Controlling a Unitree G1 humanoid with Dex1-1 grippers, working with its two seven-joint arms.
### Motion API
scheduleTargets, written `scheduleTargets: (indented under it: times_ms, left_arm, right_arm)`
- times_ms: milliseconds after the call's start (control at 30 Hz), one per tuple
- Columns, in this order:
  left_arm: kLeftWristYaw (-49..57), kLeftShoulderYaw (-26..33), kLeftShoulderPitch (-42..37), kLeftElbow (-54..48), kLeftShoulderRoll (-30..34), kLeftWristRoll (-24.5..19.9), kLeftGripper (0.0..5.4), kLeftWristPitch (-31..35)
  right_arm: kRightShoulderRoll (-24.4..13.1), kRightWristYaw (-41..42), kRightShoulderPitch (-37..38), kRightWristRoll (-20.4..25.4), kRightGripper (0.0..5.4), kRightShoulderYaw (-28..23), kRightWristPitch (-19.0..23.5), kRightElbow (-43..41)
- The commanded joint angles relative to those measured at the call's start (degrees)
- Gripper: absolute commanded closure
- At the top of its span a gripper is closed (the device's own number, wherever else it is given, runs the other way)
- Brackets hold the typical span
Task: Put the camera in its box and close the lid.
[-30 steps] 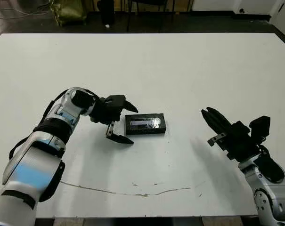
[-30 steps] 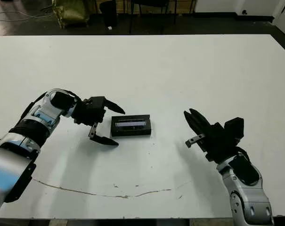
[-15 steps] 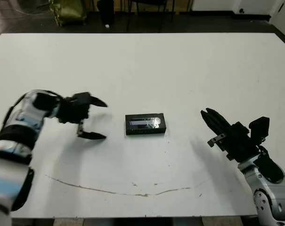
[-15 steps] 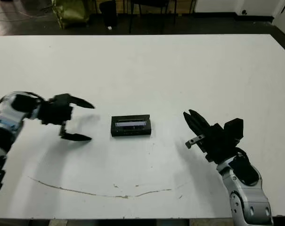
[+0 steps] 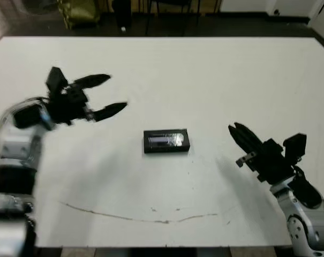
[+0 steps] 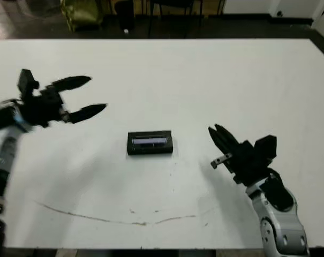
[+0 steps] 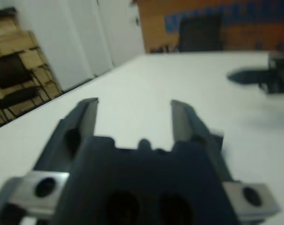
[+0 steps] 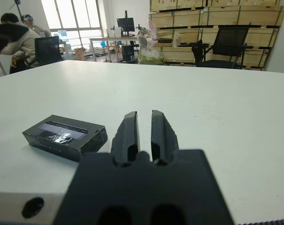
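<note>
Currently, you see:
Lid (image 5: 166, 141): one, seated on the box, mid-table.
Left gripper (image 5: 111, 93): one, fingers spread, empty, raised at far left.
Right gripper (image 5: 241, 136): one, fingers pressed together, empty.

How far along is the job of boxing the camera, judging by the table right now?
Done, apparently: the lid, window strip up, sits on the box in mid-table, so the box looks closed. The camera is not visible, presumably inside. In hand: nothing. The left pincer is open and empty, raised well away; the right pincer is shut and empty, apart from the box. Left: seemingly nothing.
</note>
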Motion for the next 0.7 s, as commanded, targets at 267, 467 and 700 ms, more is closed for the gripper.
scheduleTargets:
  times_ms: [267, 467, 700]
  left_arm:
    - [17.8, -11.1, 5.4, -13.9, -6.9, 5.3, 4.84, 19.5]
    - [22.4, -14.6, 6.1, -13.4, -9.2, 7.5, 5.38, 26.3]
    - [24.6, -15.1, 7.7, -13.7, -9.9, 6.4, 5.38, 38.0]
  right_arm:
    - [0.2, -0.3, 0.2, -0.4, 5.40, 0.1, -0.3, 1.2]
    - [0.2, -1.4, 0.8, -0.2, 5.40, 0.2, 0.9, -0.2]
    - [0.0, -1.0, 0.5, 0.3, 5.40, 0.1, 1.2, 0.2]
